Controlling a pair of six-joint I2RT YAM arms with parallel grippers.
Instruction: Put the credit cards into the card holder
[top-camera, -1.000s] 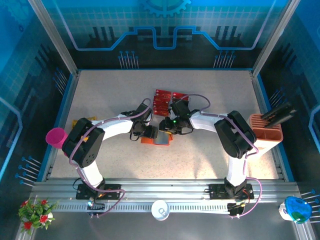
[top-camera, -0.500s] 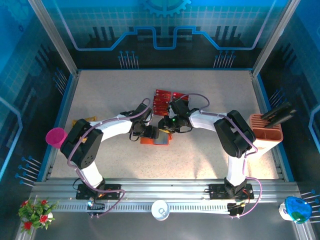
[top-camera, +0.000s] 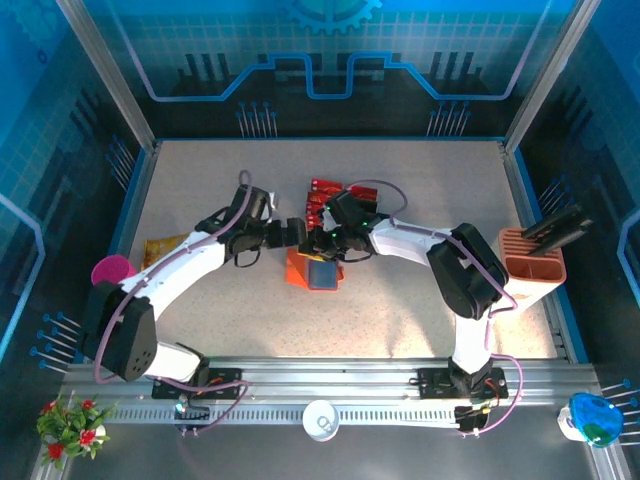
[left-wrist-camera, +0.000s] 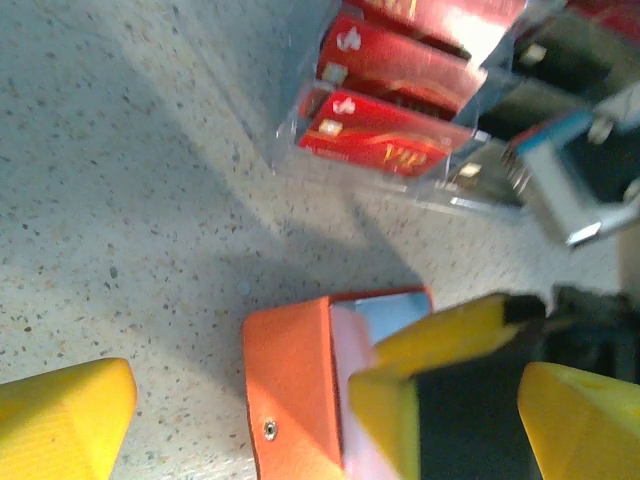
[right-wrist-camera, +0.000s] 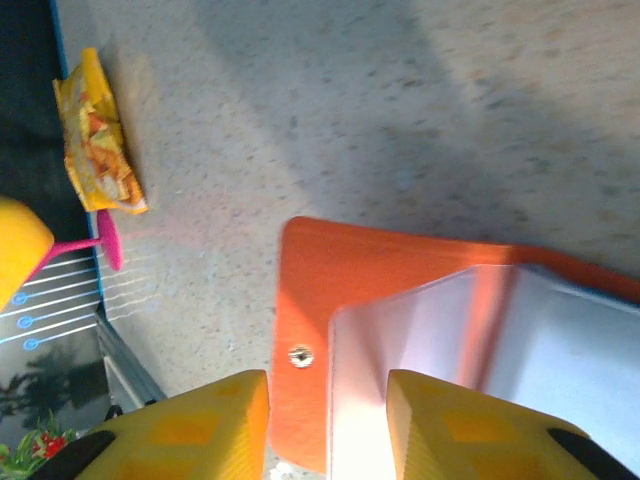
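Observation:
The card holder is an orange wallet lying open on the table, its pale grey pockets up. In the left wrist view the card holder lies below and between my left gripper's yellow fingers. My left gripper stands wide open, just left of and above it, holding nothing. My right gripper hovers over the holder's far edge. Its narrow gap straddles the snap flap and pocket edge, with nothing clamped. Red credit cards lie in a clear tray behind.
A peach slotted stand with dark-handled utensils stands at the right edge. A pink cup and a yellow snack packet lie at the left. A white cup sits on the front rail.
My left gripper has opened wide and pulled back up and to the left off the card holder, the arm swinging outward. The right gripper has shifted slightly left over the holder.

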